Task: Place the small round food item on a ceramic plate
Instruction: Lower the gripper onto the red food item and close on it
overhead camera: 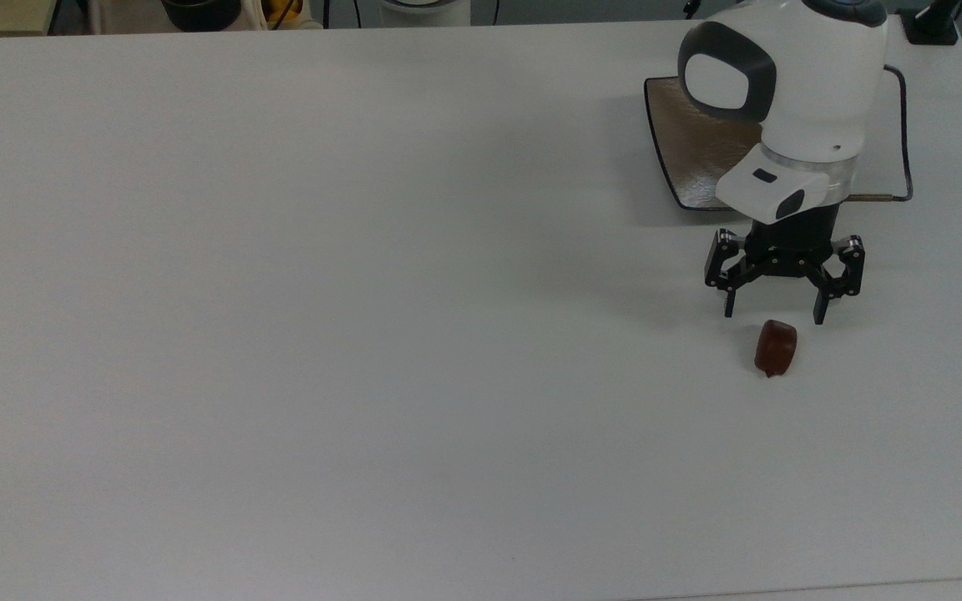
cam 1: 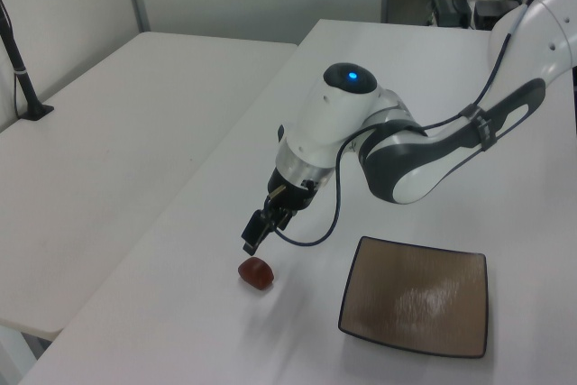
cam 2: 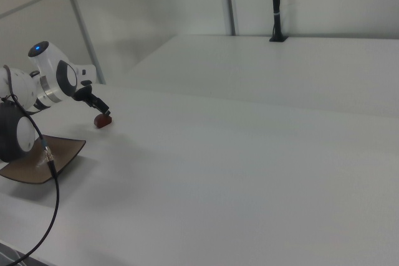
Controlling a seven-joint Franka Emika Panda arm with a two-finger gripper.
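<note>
The small round food item [overhead camera: 775,346] is a glossy dark red-brown lump lying on the white table; it also shows in the left view [cam 1: 256,272] and the right view [cam 2: 102,120]. My gripper [overhead camera: 775,315] hangs open just above it, its two black fingers spread wider than the lump, nothing between them. From the side, the gripper [cam 1: 251,243] is a short way above the lump. The ceramic plate [overhead camera: 686,142] is square, brown-grey with a thin black rim; the arm covers part of it in the top view. The plate [cam 1: 416,296] lies empty in the left view.
A thin black cable [overhead camera: 903,125] loops from the arm's wrist over the table beside the plate. A second white table [cam 1: 99,142] stands beside this one across a narrow gap. A black post [cam 1: 22,78] stands on it.
</note>
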